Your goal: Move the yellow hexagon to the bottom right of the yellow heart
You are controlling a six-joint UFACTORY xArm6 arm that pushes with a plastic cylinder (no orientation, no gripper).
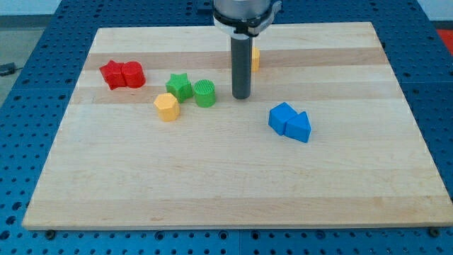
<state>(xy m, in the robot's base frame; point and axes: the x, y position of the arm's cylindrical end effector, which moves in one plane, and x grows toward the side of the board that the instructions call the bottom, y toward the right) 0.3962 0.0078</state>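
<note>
Zero progress, far as I see: yellow hexagon (166, 107) sits view's left on worktop (212, 184), beside green star (180, 86), well apart from yellow heart (255, 58) half-hidden behind rod. My tip (242, 96) between them. No pincer on rig. Whole push left.

Ends in a straight rod (242, 67), dark grey, round in section, smooth and of even thickness from top to bottom; finishes at my tip (242, 97) in a flat, blunt end, no taper; carries a faint lighter sheen down one side; hangs from a wider round collar (245, 15) at the view's top, silvery grey above with a darker rim beneath, cut off by the frame's edge; shows no cables, screws or markings.
</note>
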